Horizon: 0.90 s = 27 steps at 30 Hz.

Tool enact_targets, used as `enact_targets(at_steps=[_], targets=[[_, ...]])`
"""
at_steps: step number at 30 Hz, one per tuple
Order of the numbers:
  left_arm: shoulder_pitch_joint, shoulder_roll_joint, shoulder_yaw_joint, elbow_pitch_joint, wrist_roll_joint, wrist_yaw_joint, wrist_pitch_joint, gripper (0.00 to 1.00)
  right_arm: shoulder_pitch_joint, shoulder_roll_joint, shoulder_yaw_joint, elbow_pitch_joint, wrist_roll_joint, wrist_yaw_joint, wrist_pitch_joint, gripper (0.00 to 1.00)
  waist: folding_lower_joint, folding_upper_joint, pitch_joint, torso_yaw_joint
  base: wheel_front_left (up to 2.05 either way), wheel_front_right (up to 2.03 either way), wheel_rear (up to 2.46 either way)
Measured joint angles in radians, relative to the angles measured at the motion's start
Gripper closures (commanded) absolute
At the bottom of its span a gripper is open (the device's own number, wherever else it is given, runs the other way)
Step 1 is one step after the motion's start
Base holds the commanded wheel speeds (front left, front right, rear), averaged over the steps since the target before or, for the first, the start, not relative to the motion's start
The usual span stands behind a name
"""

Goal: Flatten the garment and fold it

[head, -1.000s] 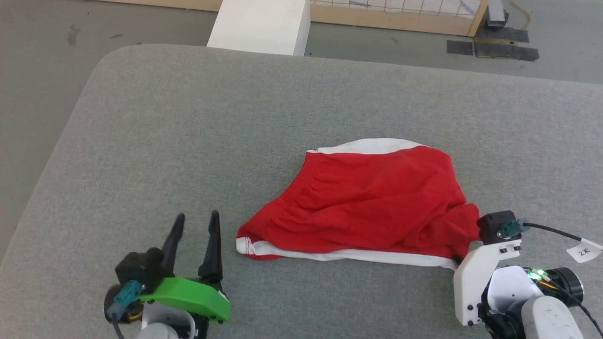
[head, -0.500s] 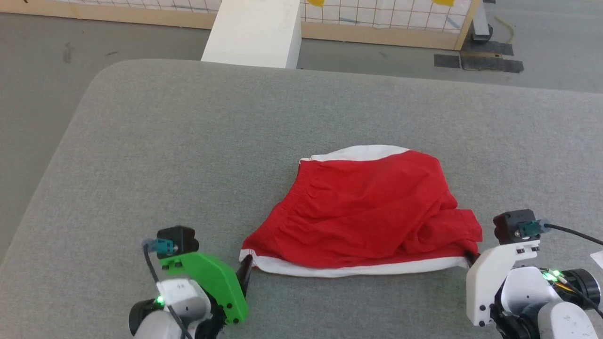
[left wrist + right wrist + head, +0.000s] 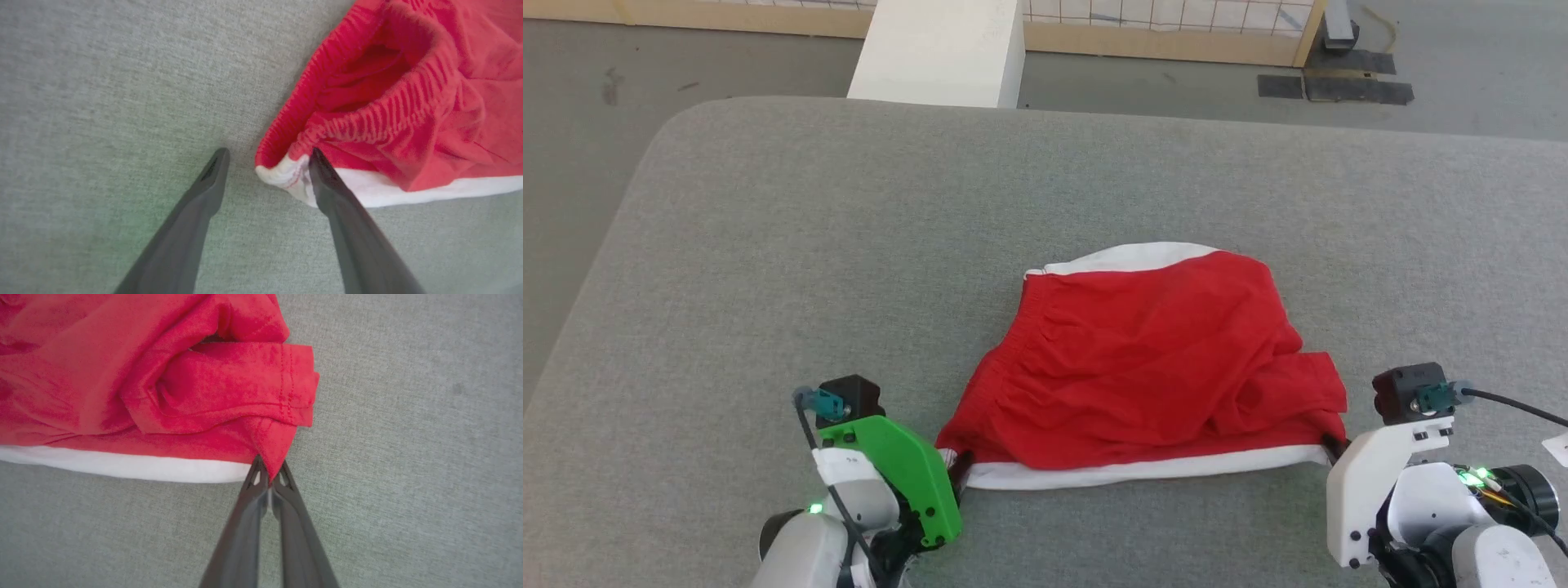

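Pinching garment corner, right end effector

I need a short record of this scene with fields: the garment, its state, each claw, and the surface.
garment: red shorts with white trim
state: crumpled, one leg bunched, not yet flat
left claw: open, white waistband corner between its fingers
right claw: shut on the shorts' hem corner
surface: grey fabric-covered table

A screwed green bracket is fitted; ahead of it the left gripper is seen with dark tapered fingers. Above it a black block with a teal connector is mounted. Right of it, a white bracket and black cable are noted.
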Motion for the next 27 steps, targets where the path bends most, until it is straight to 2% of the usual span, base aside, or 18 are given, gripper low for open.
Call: enact_targets(at_steps=[1, 3, 7, 15, 21, 27], targets=[[-0.001, 0.000, -0.002, 0.005, -0.003, 0.000, 0.001, 0.53, 0.000, 0.000, 0.000, 0.000, 0.001, 0.000, 0.000, 1.00, 0.0000, 0.0000, 0.002, -0.001, 0.00, 0.00, 0.00], [-0.007, -0.001, -0.003, 0.013, -0.015, -0.003, 0.007, 1.00, 0.000, 0.000, 0.000, 0.000, 0.002, 0.000, 0.000, 1.00, 0.0000, 0.0000, 0.005, -0.004, 0.00, 0.00, 0.00], [-0.005, -0.006, -0.004, 0.020, -0.038, -0.018, 0.012, 1.00, 0.000, 0.000, -0.001, 0.000, 0.002, 0.000, -0.001, 1.00, 0.0000, 0.0000, 0.004, -0.004, 0.00, 0.00, 0.00], [-0.005, -0.031, 0.031, -0.026, -0.110, -0.058, -0.058, 1.00, -0.005, 0.000, -0.006, -0.005, 0.040, 0.000, -0.016, 1.00, 0.0000, -0.0001, -0.016, -0.001, 0.00, 0.00, 0.00], [-0.066, -0.035, 0.077, -0.119, -0.203, -0.102, -0.062, 1.00, -0.063, -0.001, -0.036, -0.051, 0.237, 0.000, 0.016, 1.00, 0.0000, 0.0000, -0.055, -0.010, 0.00, 0.00, 0.00], [-0.213, -0.025, 0.114, -0.188, -0.226, -0.121, -0.053, 1.00, -0.185, -0.026, -0.090, -0.129, 0.410, 0.000, 0.087, 1.00, 0.0000, 0.0000, -0.096, -0.023, 0.00, 0.00, 0.00]])
